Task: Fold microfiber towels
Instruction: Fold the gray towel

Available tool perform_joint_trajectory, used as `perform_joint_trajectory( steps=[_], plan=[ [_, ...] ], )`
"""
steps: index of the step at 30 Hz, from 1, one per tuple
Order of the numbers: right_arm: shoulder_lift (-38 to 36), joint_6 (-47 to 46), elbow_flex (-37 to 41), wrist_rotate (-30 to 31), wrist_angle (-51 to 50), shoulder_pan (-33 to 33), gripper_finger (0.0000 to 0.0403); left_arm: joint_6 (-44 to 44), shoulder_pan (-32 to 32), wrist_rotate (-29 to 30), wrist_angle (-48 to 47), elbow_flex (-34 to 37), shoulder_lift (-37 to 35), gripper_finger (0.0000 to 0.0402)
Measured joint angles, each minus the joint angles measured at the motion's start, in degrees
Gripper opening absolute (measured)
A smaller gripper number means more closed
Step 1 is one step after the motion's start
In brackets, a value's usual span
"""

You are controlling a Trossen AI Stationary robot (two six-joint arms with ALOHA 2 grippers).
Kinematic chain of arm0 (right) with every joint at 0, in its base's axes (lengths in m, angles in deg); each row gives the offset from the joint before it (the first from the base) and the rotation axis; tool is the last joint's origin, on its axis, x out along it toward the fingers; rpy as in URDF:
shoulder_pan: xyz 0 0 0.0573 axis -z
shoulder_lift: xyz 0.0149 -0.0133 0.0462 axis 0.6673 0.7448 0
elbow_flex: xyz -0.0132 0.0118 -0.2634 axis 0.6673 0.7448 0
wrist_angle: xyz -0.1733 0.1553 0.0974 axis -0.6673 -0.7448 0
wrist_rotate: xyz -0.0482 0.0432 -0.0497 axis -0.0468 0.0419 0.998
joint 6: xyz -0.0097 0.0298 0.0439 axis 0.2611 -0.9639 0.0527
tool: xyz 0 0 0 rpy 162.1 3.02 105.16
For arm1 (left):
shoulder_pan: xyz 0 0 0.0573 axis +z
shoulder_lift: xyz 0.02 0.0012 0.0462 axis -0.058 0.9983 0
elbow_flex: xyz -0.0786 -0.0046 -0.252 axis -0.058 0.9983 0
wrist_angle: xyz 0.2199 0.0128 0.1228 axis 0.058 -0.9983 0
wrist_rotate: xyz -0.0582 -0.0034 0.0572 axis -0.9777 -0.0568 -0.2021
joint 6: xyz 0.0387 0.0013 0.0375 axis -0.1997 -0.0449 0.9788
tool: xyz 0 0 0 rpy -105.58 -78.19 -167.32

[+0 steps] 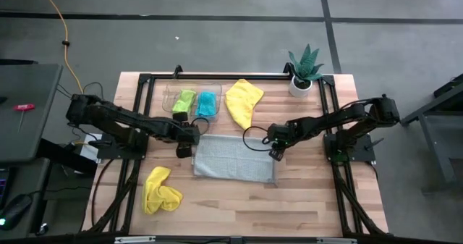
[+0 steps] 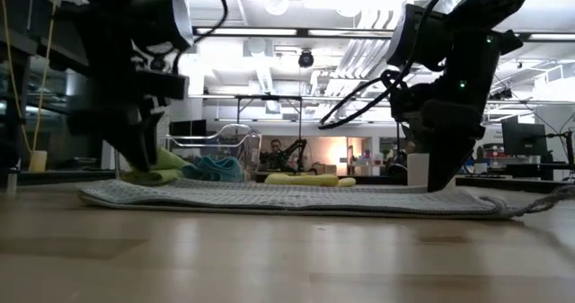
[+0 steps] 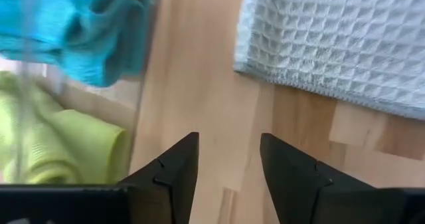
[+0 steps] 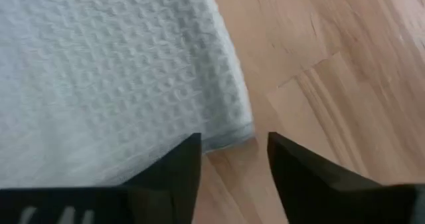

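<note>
On the near side of the wooden table [image 1: 304,193] a yellow towel [image 1: 160,190] lies in a crumpled heap, close to the left front corner. Nothing touches it.

In the middle of the table the light grey towel [image 1: 235,158] lies spread out flat. It has a bumpy waffle pattern.

The left gripper [image 1: 184,146] hangs low just beside the grey towel's left edge. Its fingers [image 3: 174,171] are spread apart, with bare wood between them. They hold nothing.

The right gripper [image 1: 275,153] hangs low at the grey towel's right edge. Its fingers [image 4: 179,167] are spread apart too, and the towel's corner sits right in front of them. They do not pinch it.

Farther back stands a clear plastic tray [image 1: 173,90]. The lime green towel [image 1: 184,101] and the teal-blue towel [image 1: 207,103] lie bunched up side by side inside it. Just to the right of the tray lies the second yellow towel [image 1: 244,101], loosely folded on the wood.

At the far right corner stands a green potted plant [image 1: 303,70] in a white pot.

I see no words or labels on any of these things.
</note>
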Motion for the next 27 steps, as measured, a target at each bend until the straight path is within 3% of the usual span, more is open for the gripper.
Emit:
perform_joint_trajectory(
  steps=[8,11,14,19,27],
  plan=[
    [-6.27,0.37,-0.01,1.88,-3.7,0.0,0.0184,0.86,0.18,-1.53,3.2,-0.04,-10.07,0.0151],
    [-8.56,0.32,-0.02,1.9,-3.64,0.0,0.0183,1.78,1.46,-7.76,8.17,-0.04,-10.97,0.015],
    [-10.07,0.21,-0.05,1.9,-3.35,0.0,0.0183,4.11,3.61,-14.01,11.29,-0.05,-9.99,0.015],
    [-11.22,-0.15,-0.05,1.88,-3.02,0.0,0.0183,6.53,7.28,-15.12,13.99,-0.11,-5.23,0.015],
    [-11.39,-1.36,-0.05,1.83,-2.86,0.0,0.0183,7.12,12.28,-22.72,13.68,-0.02,2.15,0.0149]
  ],
)
